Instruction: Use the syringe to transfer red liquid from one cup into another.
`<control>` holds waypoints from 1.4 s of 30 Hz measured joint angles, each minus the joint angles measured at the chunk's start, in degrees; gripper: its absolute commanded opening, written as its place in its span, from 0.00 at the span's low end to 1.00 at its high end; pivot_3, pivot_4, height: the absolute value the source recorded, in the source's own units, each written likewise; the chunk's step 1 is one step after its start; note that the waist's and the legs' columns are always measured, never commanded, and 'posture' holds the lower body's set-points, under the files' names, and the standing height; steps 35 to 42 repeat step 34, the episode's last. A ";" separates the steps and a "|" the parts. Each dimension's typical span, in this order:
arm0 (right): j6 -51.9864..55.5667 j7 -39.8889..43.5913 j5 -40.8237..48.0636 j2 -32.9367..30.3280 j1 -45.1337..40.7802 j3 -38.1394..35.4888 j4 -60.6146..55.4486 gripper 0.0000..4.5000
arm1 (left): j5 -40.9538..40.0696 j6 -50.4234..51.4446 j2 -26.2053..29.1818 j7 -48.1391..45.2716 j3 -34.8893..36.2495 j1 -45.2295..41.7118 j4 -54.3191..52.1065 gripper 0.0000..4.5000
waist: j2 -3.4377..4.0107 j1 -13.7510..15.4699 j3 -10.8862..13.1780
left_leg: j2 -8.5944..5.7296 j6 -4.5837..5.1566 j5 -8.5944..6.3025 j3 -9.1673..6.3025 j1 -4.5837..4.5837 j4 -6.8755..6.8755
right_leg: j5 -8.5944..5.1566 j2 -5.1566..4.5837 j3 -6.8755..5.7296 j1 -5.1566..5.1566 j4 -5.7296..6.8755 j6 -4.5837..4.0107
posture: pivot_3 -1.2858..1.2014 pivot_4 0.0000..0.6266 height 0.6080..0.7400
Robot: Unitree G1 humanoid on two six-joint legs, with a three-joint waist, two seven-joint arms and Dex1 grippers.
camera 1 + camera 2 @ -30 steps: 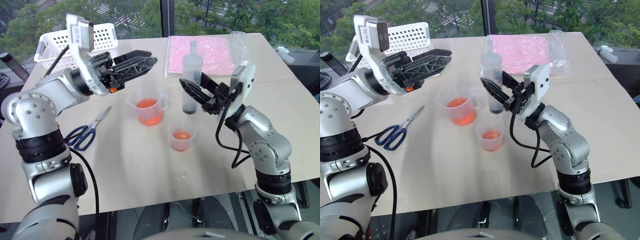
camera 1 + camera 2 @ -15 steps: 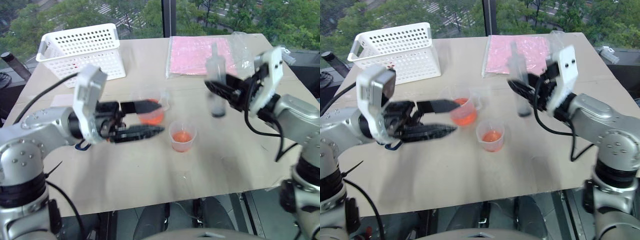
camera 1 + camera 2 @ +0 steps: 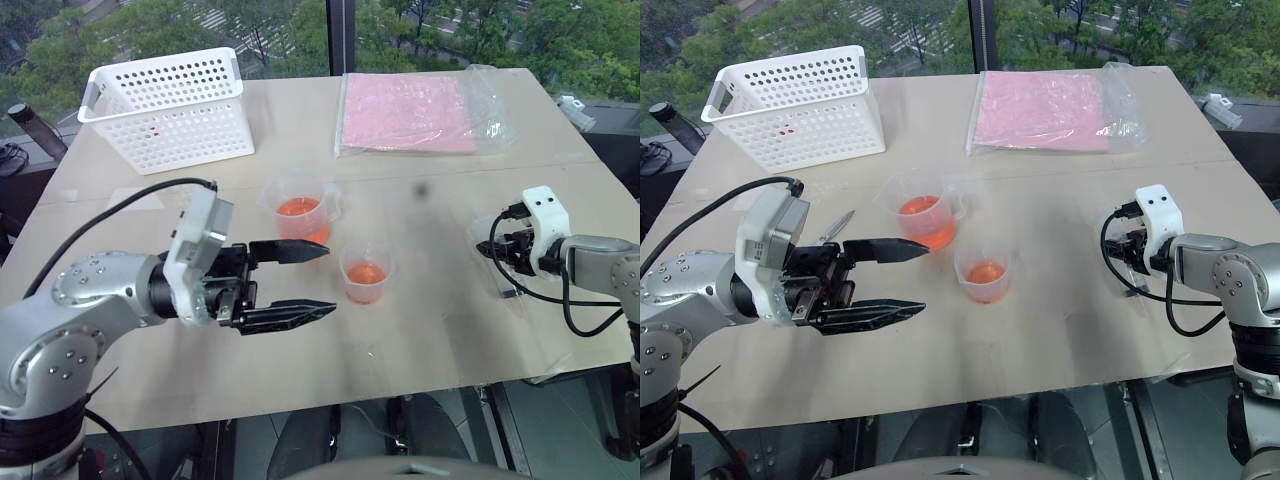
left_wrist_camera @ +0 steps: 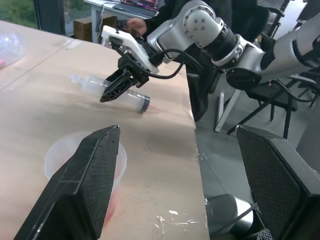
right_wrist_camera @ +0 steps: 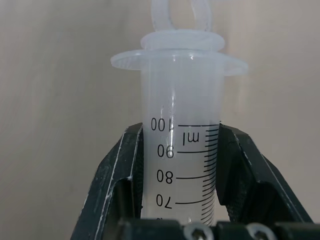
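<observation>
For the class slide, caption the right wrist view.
Right pincer clamps the syringe barrel near its flange.

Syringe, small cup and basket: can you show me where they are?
Syringe (image 5: 180, 150), right wrist view, on its marked barrel.
Small cup (image 3: 366, 277), left eye view, on its side.
Basket (image 3: 185, 125), left eye view, on its front wall.

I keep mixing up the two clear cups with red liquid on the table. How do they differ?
The measuring cup is larger, with a side handle and a pour spout; the small cup is plain and tapered, with no handle. The measuring cup stands farther from the robot, level with the open left hand's far finger, while the small cup stands nearer, just to the right of that hand. Both are clear plastic, upright, and hold some red liquid.
</observation>
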 measured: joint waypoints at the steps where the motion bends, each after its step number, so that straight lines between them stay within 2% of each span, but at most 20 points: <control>1: -0.83 1.51 -0.74 -0.32 -0.13 0.78 0.89 0.56 | -0.03 -0.22 0.06 0.31 0.04 0.46 -0.20 0.83 | -0.03 0.08 -0.02 | 0.00 0.00 0.00 0.00 0.01 0.01 | 0.00 0.00 0.00 0.02 0.00 0.00 | 0.52 0.24 1.00; 5: -3.28 7.11 -3.45 -1.22 0.00 3.84 3.38 0.96 | -0.44 -0.87 0.48 2.06 0.30 1.58 -0.58 0.83 | -0.01 0.10 0.00 | 0.02 0.02 -0.01 -0.01 0.00 0.03 | 0.00 0.00 -0.01 0.03 0.00 0.00 | 0.52 0.24 1.00; 6: -3.58 8.06 -3.93 -1.46 0.00 4.04 3.37 0.99 | -0.78 -0.93 0.50 2.42 0.34 1.63 -0.59 0.83 | -0.01 0.08 0.00 | 0.02 0.02 -0.01 -0.01 0.00 0.03 | 0.00 0.00 -0.01 0.02 0.00 0.00 | 0.52 0.24 1.00; 10: -7.30 12.08 -7.21 -5.46 1.64 6.21 2.11 0.99 | -1.82 -0.98 0.52 4.30 0.44 1.61 -0.56 0.83 | 0.03 0.24 0.02 | 0.02 0.01 -0.01 -0.03 -0.03 0.03 | 0.00 -0.01 -0.02 -0.01 0.00 0.00 | 0.52 0.24 1.00; 13: -11.10 15.78 -7.50 -7.24 6.38 1.97 -2.61 0.99 | -2.35 -1.02 0.43 7.24 1.09 1.76 -0.12 0.83 | 0.02 0.43 0.01 | 0.03 0.00 -0.01 -0.05 -0.06 0.02 | 0.00 -0.01 -0.04 -0.01 -0.02 0.00 | 0.52 0.24 1.00; 15: -16.14 18.79 -6.08 -6.58 14.47 -6.57 -9.64 0.99 | -1.75 -1.55 -0.69 10.37 2.55 4.15 -0.07 0.83 | 0.05 0.81 0.00 | 0.05 0.01 -0.02 -0.08 -0.08 -0.05 | -0.01 -0.02 -0.08 -0.01 -0.08 0.01 | 0.52 0.24 1.00; 17: -23.83 24.10 -3.55 -2.58 24.83 -18.05 -16.76 0.99 | -0.81 -1.67 -1.45 12.06 4.05 9.57 1.60 0.83 | 0.07 1.10 -0.01 | 0.10 0.00 -0.02 -0.08 -0.06 -0.09 | -0.01 0.02 -0.08 0.01 -0.14 0.01 | 0.52 0.24 1.00; 20: -32.17 34.13 -2.04 -1.66 39.18 -29.09 -23.35 0.99 | 3.97 -4.25 -2.54 13.14 8.23 15.56 5.54 0.83 | 0.14 1.48 -0.03 | 0.12 0.20 -0.14 -0.08 0.08 -0.10 | -0.01 0.03 -0.11 0.15 -0.17 0.01 | 0.52 0.24 1.00; 22: -35.06 37.42 -2.14 -1.40 42.57 -31.92 -23.57 0.99 | 6.48 -5.71 -2.64 13.08 9.84 17.12 7.40 0.83 | 0.13 1.35 -0.02 | 0.12 0.29 -0.19 -0.04 0.52 -0.10 | -0.01 0.03 -0.08 0.59 -0.27 0.01 | 0.52 0.24 1.00; 24: -39.51 40.40 -2.17 1.32 48.40 -37.62 -23.53 0.99 | 9.13 -7.84 -2.59 11.20 11.65 20.61 7.61 0.83 | 0.22 1.42 -0.01 | 0.22 0.37 -0.27 -0.04 1.34 -0.35 | -0.14 0.06 -0.10 1.51 -0.83 -0.16 | 0.52 0.24 1.00; 27: -46.59 44.30 -4.87 4.33 56.01 -42.07 -21.70 0.99 | 13.36 -11.17 -2.74 8.49 12.37 25.10 9.25 0.83 | 0.24 1.48 -0.03 | 0.24 0.38 -0.30 -0.04 1.70 -0.45 | -0.17 0.00 -0.09 1.88 -0.94 -0.21 | 0.52 0.24 1.00; 29: -48.05 45.03 -5.91 4.95 57.33 -42.18 -20.61 0.99 | 14.37 -11.44 -3.00 8.12 12.52 26.05 10.10 0.83 | 0.25 1.45 -0.02 | 0.27 0.38 -0.30 -0.04 1.70 -0.46 | -0.17 -0.02 -0.09 1.86 -0.93 -0.22 | 0.52 0.24 1.00; 30: -52.70 46.87 -7.44 6.43 59.45 -43.03 -19.41 0.99 | 15.49 -12.83 -3.59 7.49 13.08 27.87 9.95 0.83 | 0.26 1.46 -0.03 | 0.27 0.38 -0.30 -0.04 1.66 -0.47 | -0.17 -0.03 -0.09 1.82 -0.94 -0.22 | 0.52 0.24 1.00; 33: -57.99 50.28 -9.73 7.45 63.70 -43.77 -14.83 0.99 | 16.82 -13.76 -4.83 5.69 13.77 31.56 10.92 0.83 | 0.35 1.46 -0.05 | 0.27 0.37 -0.31 0.00 1.67 -0.59 | -0.18 -0.13 -0.09 1.80 -1.03 -0.23 | 0.52 0.24 1.00; 42: -58.59 50.65 -9.93 7.49 63.84 -43.77 -14.23 0.99 | 16.82 -13.79 -4.96 5.40 13.77 31.60 11.06 0.83 | 0.35 1.45 -0.05 | 0.28 0.37 -0.31 0.00 1.68 -0.59 | -0.18 -0.14 -0.09 1.81 -1.03 -0.23 | 0.52 0.24 1.00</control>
